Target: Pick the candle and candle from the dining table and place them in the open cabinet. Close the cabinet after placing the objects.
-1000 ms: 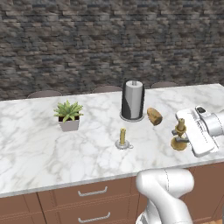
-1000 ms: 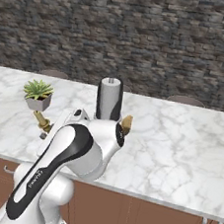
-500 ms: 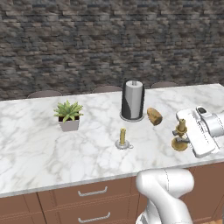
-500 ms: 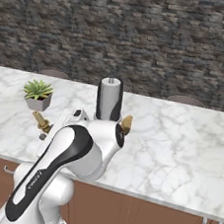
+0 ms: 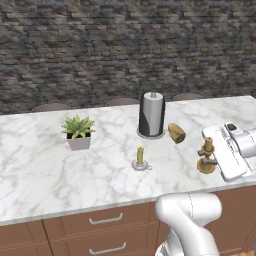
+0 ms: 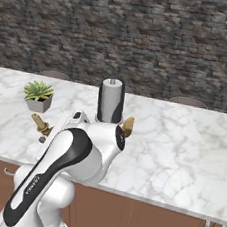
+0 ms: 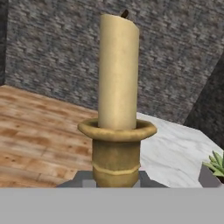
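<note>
The tool [image 5: 214, 156] sits at the right end of the surface [image 5: 45, 175], near its front edge, and its two fingers are pinched on the brass candlestick candle [image 5: 206, 157]. In the left base view the candlestick's round foot looks very close to the marble, but whether it touches is hard to tell. In the hand view the same candle [image 7: 117, 74] rises straight up close to the lens, its pale yellow wax seated in the brass cup, dark wick at the top.

Against the pictures from a second ago and half a second ago, almost nothing differs: the tool holds the candlestick at the same spot, with the same narrow grip, and the candlestick may have shifted only a trace. The right base view shows it [image 6: 40, 124] at the left of the arm's white body.

The stubby candle [image 5: 140, 158] in its silver dish stands untouched toward the middle of the surface, closer to the front edge than the paper-towel stand [image 5: 151, 115] behind it. The brown lump [image 5: 176, 132] lies just right of that stand, and the potted plant [image 5: 78, 132] stands toward the left, all where they were before.
</note>
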Tool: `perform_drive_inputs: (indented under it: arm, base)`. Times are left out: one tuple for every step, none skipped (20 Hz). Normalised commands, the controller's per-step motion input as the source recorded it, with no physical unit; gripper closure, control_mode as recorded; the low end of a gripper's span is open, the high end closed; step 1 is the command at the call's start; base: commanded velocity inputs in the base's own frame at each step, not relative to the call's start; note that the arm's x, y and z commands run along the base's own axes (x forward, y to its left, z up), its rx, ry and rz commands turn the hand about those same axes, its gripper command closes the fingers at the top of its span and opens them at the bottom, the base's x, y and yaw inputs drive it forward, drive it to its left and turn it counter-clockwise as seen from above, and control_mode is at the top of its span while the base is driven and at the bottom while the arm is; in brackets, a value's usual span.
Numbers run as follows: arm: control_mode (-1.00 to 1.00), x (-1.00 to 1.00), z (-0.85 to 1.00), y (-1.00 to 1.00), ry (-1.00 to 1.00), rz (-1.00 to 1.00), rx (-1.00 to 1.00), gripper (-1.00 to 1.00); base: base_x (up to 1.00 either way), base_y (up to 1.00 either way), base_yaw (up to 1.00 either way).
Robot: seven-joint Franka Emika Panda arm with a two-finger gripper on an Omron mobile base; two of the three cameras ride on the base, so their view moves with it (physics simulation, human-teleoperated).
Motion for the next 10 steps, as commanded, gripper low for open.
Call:
perform_drive_inputs:
  arm:
    - [-1.0, -0.05, 0.0, 0.0, 0.0, 0.0, 0.0, 1.0]
    - [-1.0, -0.06, 0.0, 0.0, 0.0, 0.0, 0.0, 1.0]
    - [-1.0, -0.07, 0.0, 0.0, 0.0, 0.0, 0.0, 1.0]
    - [-1.0, -0.06, 0.0, 0.0, 0.0, 0.0, 0.0, 1.0]
    - [-1.0, -0.06, 0.0, 0.0, 0.0, 0.0, -0.01, 1.0]
    - [-1.0, -0.06, 0.0, 0.0, 0.0, 0.0, 0.0, 1.0]
    - [-1.0, -0.06, 0.0, 0.0, 0.0, 0.0, 0.0, 1.0]
    - [-1.0, -0.06, 0.0, 0.0, 0.0, 0.0, 0.0, 1.0]
    - [-1.0, -0.07, 0.0, 0.0, 0.0, 0.0, 0.0, 1.0]
    - [-1.0, -0.09, 0.0, 0.0, 0.0, 0.0, 0.0, 1.0]
  base:
    - [0.0, 0.0, 0.0]
    - [0.0, 0.0, 0.0]
    - [0.0, 0.0, 0.0]
    - [0.0, 0.0, 0.0]
    - [0.0, 0.0, 0.0]
    - [0.0, 0.0, 0.0]
    - [0.0, 0.0, 0.0]
    - [0.0, 0.0, 0.0]
    - [0.0, 0.0, 0.0]
    - [0.0, 0.0, 0.0]
